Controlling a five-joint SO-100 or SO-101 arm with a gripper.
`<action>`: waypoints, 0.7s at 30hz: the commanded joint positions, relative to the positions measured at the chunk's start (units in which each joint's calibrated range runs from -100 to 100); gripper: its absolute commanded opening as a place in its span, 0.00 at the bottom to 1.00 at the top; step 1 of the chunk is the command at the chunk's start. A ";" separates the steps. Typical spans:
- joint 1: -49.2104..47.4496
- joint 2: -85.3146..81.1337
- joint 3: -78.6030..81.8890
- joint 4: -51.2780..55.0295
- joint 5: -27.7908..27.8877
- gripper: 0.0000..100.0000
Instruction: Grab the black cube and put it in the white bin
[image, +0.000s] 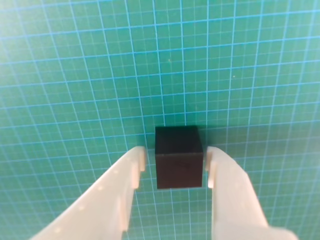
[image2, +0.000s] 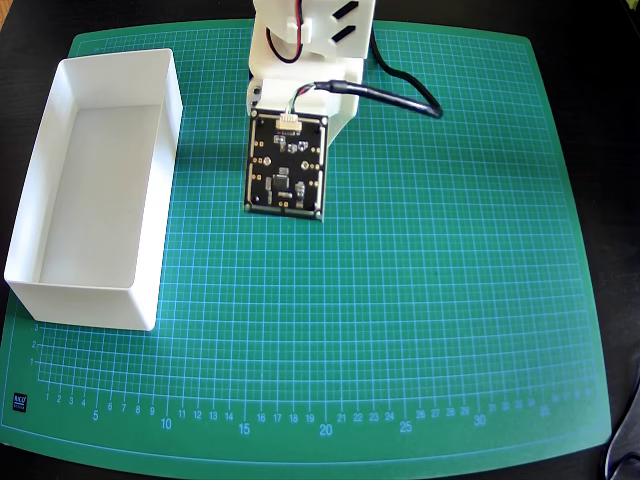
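In the wrist view the black cube rests on the green mat between my two white fingers. My gripper is open and straddles it. A narrow strip of mat shows between the left finger and the cube, and the right finger is almost touching it. The overhead view hides the cube and the fingers under the arm's wrist and its dark circuit board. The white bin stands empty along the mat's left side, well to the left of the arm.
A green gridded cutting mat covers the table. A black cable runs from the wrist toward the upper right. The dark table edge surrounds the mat.
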 joint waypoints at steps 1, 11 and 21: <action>0.17 -0.27 -1.78 -0.11 0.13 0.15; 0.25 -0.27 -1.87 -0.20 0.13 0.05; 1.09 -8.28 -0.97 0.82 0.18 0.05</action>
